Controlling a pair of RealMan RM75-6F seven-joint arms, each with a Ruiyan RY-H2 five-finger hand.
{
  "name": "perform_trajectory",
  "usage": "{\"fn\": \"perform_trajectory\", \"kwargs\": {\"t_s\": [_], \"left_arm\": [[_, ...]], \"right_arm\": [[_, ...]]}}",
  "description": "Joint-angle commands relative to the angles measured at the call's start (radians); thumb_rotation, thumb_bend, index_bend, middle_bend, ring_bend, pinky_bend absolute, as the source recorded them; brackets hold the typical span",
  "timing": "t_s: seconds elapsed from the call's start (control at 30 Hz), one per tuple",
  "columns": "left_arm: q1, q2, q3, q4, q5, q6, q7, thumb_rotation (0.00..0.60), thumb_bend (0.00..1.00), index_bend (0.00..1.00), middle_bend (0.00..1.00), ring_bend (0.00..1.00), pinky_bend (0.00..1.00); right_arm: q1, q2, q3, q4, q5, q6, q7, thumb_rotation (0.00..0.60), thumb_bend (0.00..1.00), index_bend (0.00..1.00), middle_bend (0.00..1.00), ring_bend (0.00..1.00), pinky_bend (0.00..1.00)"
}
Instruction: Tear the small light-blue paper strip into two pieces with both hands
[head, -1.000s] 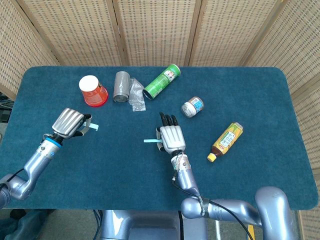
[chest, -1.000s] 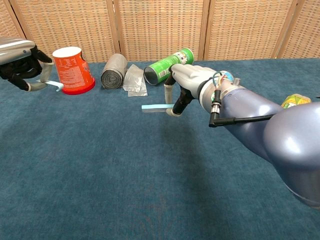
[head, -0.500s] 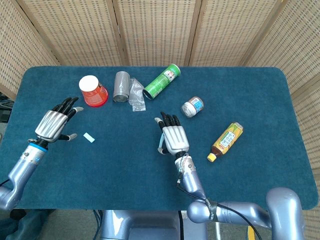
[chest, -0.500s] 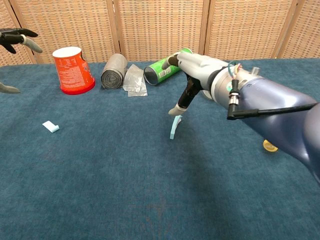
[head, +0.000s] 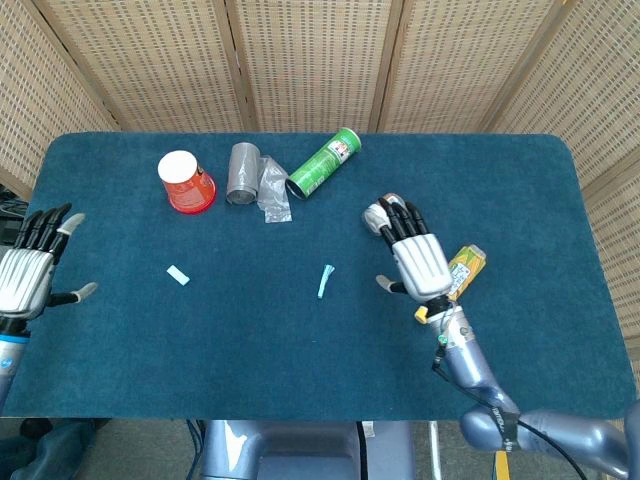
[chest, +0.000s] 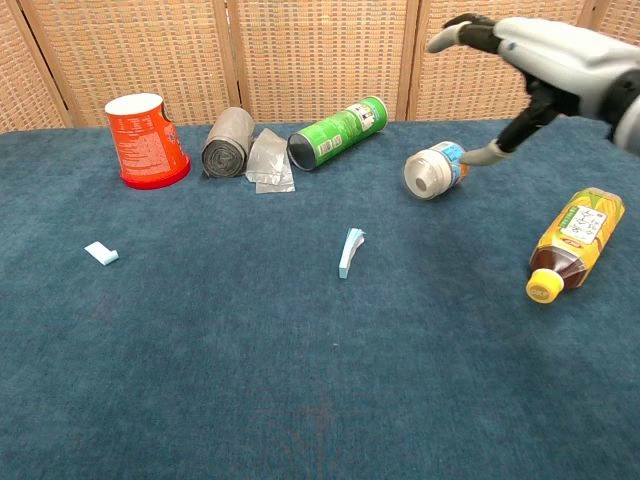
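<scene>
So your left hand (head: 22, 278) and right hand (head: 418, 258) both hung with fingers spread, holding nothing, while the longer strip piece (head: 325, 281) and shorter strip piece (head: 178, 275) lay well apart on the blue table (head: 300, 360).

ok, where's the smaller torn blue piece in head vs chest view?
Head view: the smaller blue piece lies left of centre on the cloth, below the orange cup.
Chest view: the same piece sits far left, in front of the orange cup.
Shared landmark: the orange cup.
</scene>
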Motion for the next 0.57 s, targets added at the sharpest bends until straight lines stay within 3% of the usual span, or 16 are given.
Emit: {"fn": "perform_trajectory", "kwargs": {"t_s": [0.03, 0.13, 0.23, 0.37, 0.57], "left_arm": [[0.071, 0.006, 0.009, -0.034, -0.025, 0.066, 0.057, 0.6, 0.0, 0.0, 0.0, 0.0, 0.0], [0.111, 0.026, 0.02, -0.085, -0.02, 0.095, 0.042, 0.6, 0.0, 0.0, 0.0, 0.0, 0.0], [0.143, 0.041, 0.026, -0.119, -0.012, 0.126, 0.015, 0.6, 0.0, 0.0, 0.0, 0.0, 0.0], [0.181, 0.052, 0.032, -0.153, -0.001, 0.161, -0.004, 0.6, 0.0, 0.0, 0.0, 0.0, 0.0], [0.221, 0.035, 0.061, -0.137, 0.069, 0.208, -0.042, 0.6, 0.0, 0.0, 0.0, 0.0, 0.0]], "right_arm": [[-0.133, 0.106, -0.119, 0.267, -0.208, 0.099, 0.306, 0.6, 0.0, 0.11, 0.0, 0.0, 0.0], [-0.189, 0.113, -0.146, 0.37, -0.229, 0.141, 0.375, 0.6, 0.0, 0.11, 0.0, 0.0, 0.0], [-0.244, 0.131, -0.16, 0.382, -0.219, 0.171, 0.43, 0.6, 0.0, 0.09, 0.0, 0.0, 0.0], [-0.316, 0.177, -0.18, 0.32, -0.215, 0.215, 0.466, 0.6, 0.0, 0.02, 0.0, 0.0, 0.0], [-0.426, 0.252, -0.218, 0.151, -0.245, 0.329, 0.45, 0.6, 0.0, 0.02, 0.0, 0.0, 0.0]]}}
